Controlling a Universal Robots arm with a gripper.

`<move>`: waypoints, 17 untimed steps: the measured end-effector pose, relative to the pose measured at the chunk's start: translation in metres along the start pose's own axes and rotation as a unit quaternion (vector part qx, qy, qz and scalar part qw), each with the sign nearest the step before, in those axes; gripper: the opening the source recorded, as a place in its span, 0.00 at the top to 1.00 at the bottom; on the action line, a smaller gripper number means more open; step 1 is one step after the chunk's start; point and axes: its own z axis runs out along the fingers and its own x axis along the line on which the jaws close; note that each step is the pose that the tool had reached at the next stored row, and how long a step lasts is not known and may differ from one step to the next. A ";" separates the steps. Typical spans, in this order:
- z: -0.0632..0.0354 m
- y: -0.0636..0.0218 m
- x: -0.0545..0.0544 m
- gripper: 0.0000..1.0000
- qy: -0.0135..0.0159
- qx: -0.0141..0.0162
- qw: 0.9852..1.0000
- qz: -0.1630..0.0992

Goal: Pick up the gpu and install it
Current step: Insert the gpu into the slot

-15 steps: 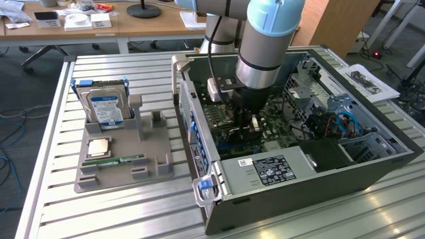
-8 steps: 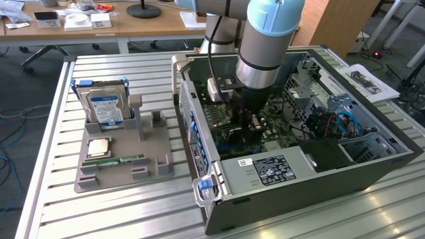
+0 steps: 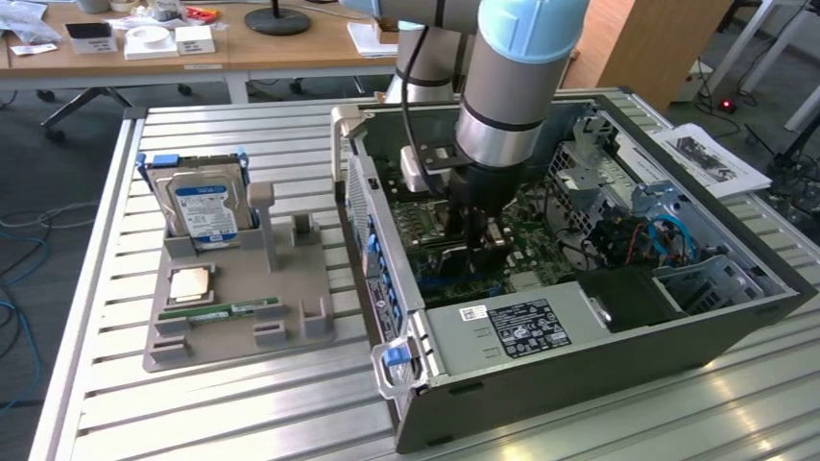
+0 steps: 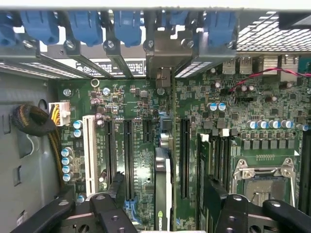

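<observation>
The gpu (image 4: 163,184) stands on edge in a motherboard slot, seen from above as a thin dark strip. Its silver end bracket (image 4: 160,63) sits against the case's rear slot openings. My gripper (image 4: 165,213) hangs just above the card and is open. One black finger (image 4: 104,211) and the other (image 4: 233,208) stand wide on either side of the card, each with a gap to it. In the exterior view the gripper (image 3: 481,230) reaches down into the open computer case (image 3: 577,370), over the motherboard.
Blue slot latches (image 4: 87,24) line the case's rear edge. An empty processor socket (image 4: 265,177) and a white slot (image 4: 89,150) flank the card. On the exterior view's left, a grey holder (image 3: 237,331) carries a hard drive (image 3: 205,211), a chip (image 3: 190,283) and a green memory stick (image 3: 237,309).
</observation>
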 end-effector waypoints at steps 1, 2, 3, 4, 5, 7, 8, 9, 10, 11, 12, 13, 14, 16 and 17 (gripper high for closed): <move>-0.0024 -0.0001 0.000 0.25 0.000 0.000 1.000 0.000; -0.0050 -0.0001 0.000 0.25 0.000 0.000 1.000 0.000; -0.0077 -0.0002 0.000 0.25 0.000 0.000 1.000 0.000; -0.0107 -0.0003 0.000 0.25 0.000 0.000 1.000 0.000; -0.0141 -0.0004 -0.001 0.25 0.000 0.000 1.000 0.000; -0.0206 -0.0006 -0.001 0.25 0.000 0.000 1.000 0.000; -0.0241 -0.0008 -0.001 0.25 0.000 0.000 1.000 0.000; -0.0276 -0.0009 -0.001 0.25 0.000 0.000 1.000 0.000; -0.0310 -0.0010 -0.001 0.25 0.000 0.000 1.000 0.000; -0.0345 -0.0011 -0.001 0.25 0.000 0.000 1.000 0.000; -0.0377 -0.0012 -0.002 0.25 0.000 0.000 1.000 0.000; -0.0409 -0.0013 -0.002 0.25 0.000 0.000 1.000 0.000; -0.0439 -0.0014 -0.002 0.25 0.000 0.000 1.000 0.000; -0.0494 -0.0015 -0.002 0.25 0.000 0.000 1.000 0.000; -0.0519 -0.0017 -0.002 0.25 0.000 0.000 1.000 0.000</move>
